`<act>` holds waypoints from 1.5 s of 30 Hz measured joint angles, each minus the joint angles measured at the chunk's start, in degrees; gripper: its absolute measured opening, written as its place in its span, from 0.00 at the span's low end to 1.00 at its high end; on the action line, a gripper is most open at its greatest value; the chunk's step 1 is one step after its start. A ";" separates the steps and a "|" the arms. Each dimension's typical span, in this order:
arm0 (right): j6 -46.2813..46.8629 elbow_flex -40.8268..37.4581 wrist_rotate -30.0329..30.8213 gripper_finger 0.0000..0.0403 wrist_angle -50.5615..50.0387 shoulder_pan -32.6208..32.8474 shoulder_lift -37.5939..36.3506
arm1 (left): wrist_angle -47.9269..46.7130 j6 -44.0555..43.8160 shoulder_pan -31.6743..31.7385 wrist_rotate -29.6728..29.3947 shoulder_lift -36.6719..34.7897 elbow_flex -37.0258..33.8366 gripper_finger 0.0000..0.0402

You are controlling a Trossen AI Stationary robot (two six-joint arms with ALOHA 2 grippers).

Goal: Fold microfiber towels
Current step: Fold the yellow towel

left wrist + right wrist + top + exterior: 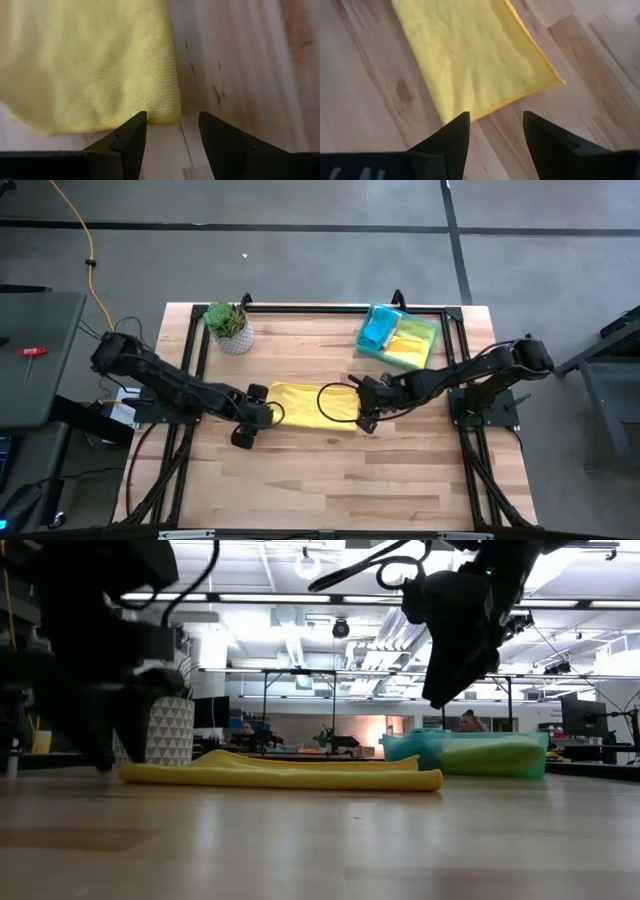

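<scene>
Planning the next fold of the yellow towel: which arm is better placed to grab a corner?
Left, probably. The left gripper is open with a corner of the yellow towel right between its fingertips. The right gripper, also open, faces the opposite short edge rather than a corner.

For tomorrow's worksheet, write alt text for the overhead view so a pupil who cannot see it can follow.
A yellow towel lies folded flat mid-table, with the left gripper at its left end and the right gripper at its right end, both with jaws open. Behind sit a potted plant and a green tray holding blue and yellow cloths.
</scene>
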 joint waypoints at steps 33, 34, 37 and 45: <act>-19.40 -0.09 -8.39 0.44 14.72 5.43 18.58 | 2.82 0.44 -0.38 0.68 5.75 0.13 0.20; -18.75 -0.09 -8.20 0.43 14.67 5.56 18.58 | 2.82 0.46 -0.64 0.70 5.76 0.13 0.19; -17.00 -0.16 -7.71 0.34 14.26 5.60 18.62 | 2.91 -0.07 -1.66 0.63 5.80 0.09 0.14; -9.67 -0.24 -7.96 0.04 13.86 5.35 18.27 | 4.57 -9.02 -3.37 0.62 5.87 0.00 0.03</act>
